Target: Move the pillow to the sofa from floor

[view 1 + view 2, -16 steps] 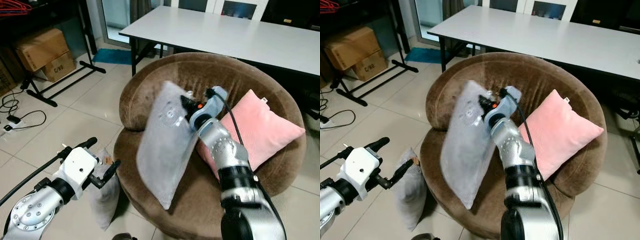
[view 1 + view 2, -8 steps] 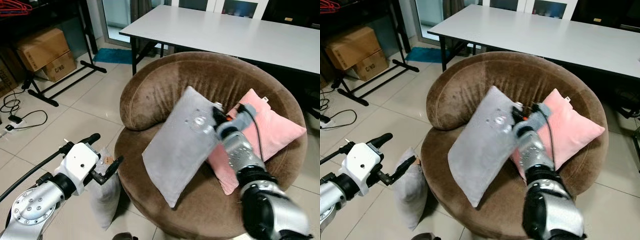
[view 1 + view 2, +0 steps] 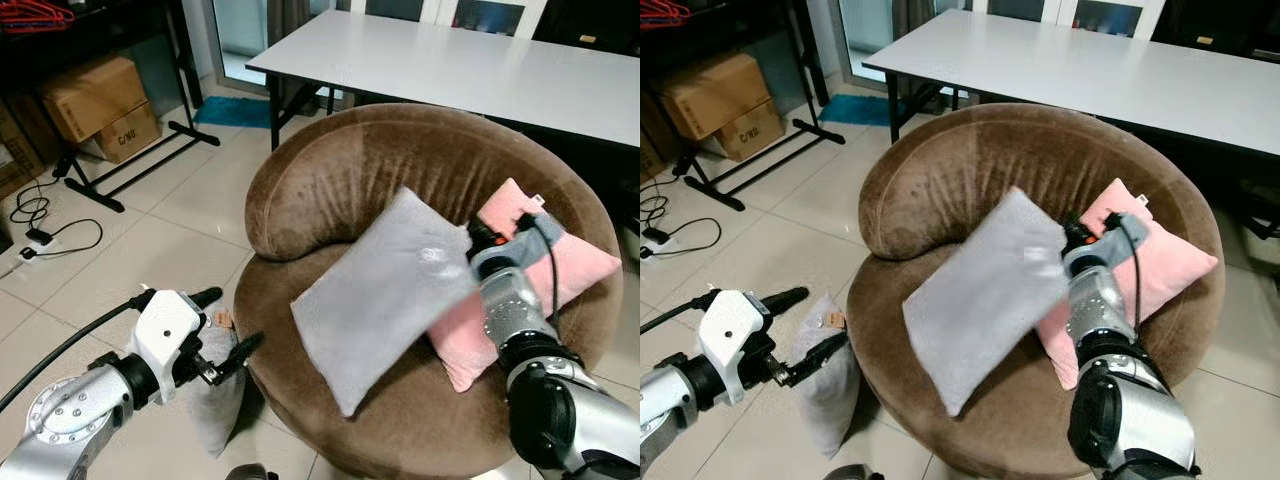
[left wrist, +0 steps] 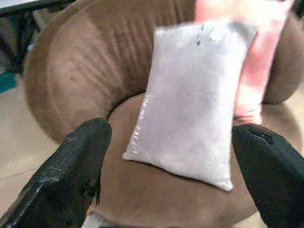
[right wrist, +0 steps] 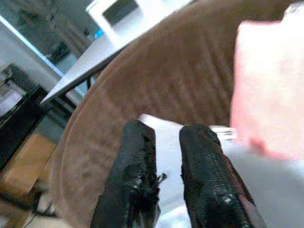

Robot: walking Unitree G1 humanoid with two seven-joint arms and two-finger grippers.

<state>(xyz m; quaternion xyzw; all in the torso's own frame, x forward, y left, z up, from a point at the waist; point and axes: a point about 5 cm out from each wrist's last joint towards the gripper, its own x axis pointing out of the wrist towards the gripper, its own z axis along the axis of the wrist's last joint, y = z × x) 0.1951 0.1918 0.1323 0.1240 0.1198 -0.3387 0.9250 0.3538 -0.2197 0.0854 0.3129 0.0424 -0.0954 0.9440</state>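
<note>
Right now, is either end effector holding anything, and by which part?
The right end effector pinches the grey pillow at its upper corner beside the pink pillow. The left end effector is open, holding nothing.

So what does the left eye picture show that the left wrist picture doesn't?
The left eye view alone takes in the cardboard boxes and the right gripper at the top corner of the grey pillow. The left wrist view alone shows the left gripper's fingers up close, spread wide. Both show the grey pillow, the pink pillow and the brown sofa.
</note>
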